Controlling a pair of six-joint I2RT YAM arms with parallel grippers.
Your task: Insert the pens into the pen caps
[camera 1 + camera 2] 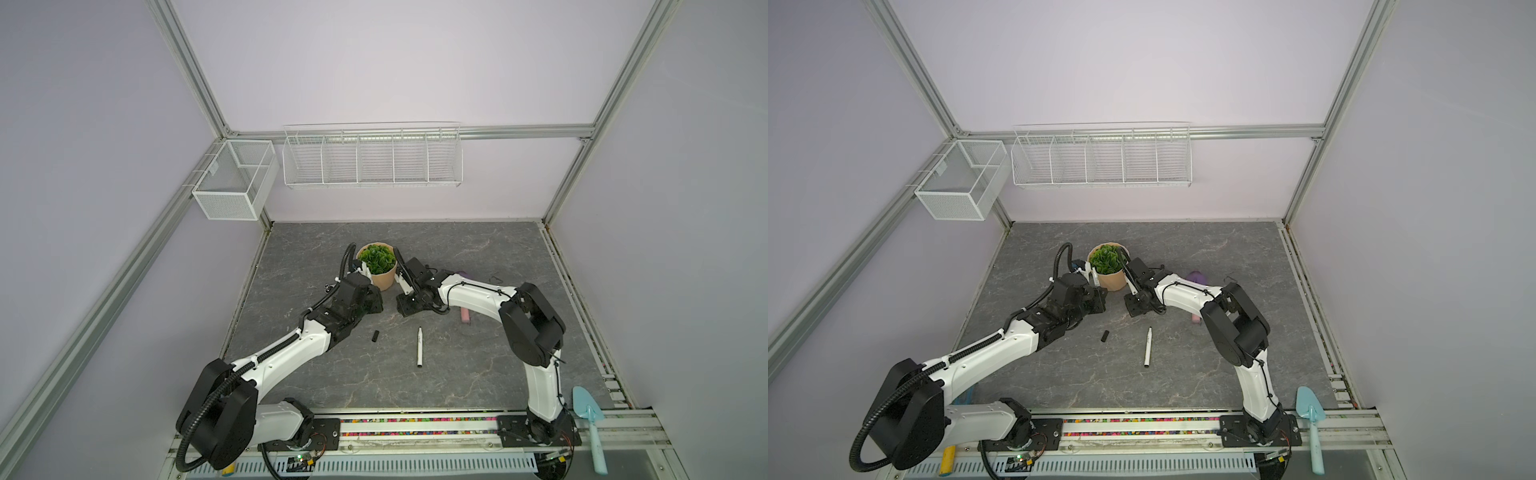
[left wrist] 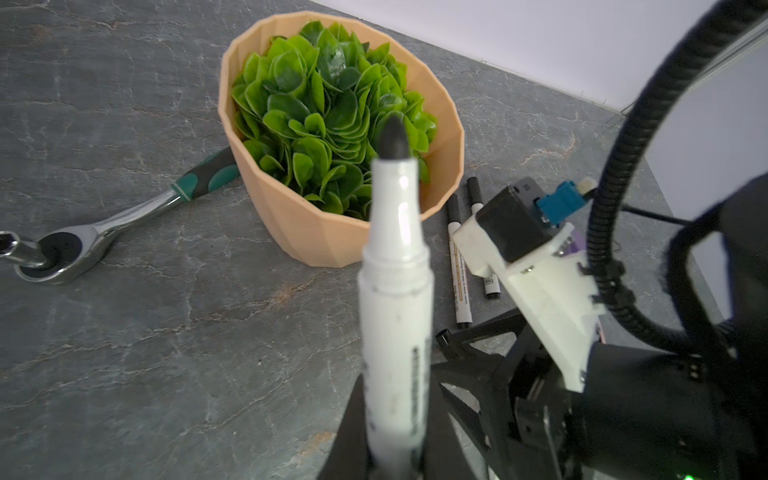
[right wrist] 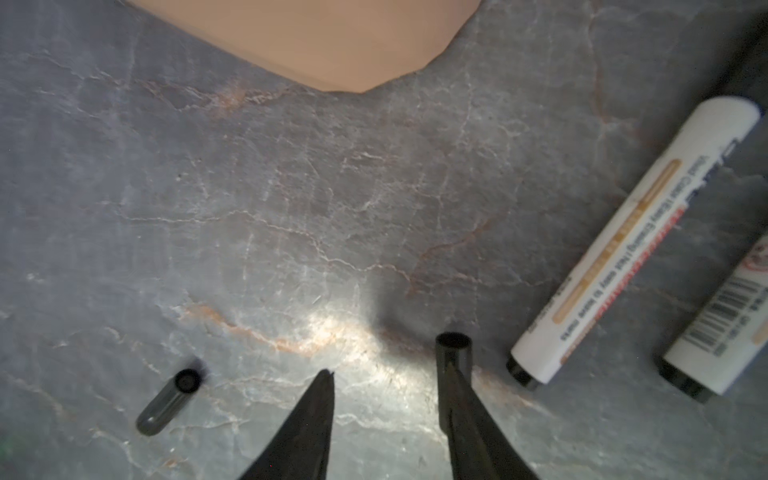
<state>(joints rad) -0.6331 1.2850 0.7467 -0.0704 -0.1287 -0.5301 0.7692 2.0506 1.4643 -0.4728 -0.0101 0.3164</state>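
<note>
My left gripper [image 2: 392,451] is clamped low on a pen [image 2: 395,307], so its bare dark tip sticks out free to meet a cap; I hold it beside the plant pot [image 2: 332,237], close to my other arm. My right gripper [image 3: 388,374] hangs low over the table [image 3: 291,208] with jaws apart — a pen cap [image 3: 454,347] sits against one finger, not pinched between both; I judge they must close on it, mouth outward, before any joining; a second cap [image 3: 168,401] lies loose nearby, a spare pen [image 3: 631,249] on the other side.
</note>
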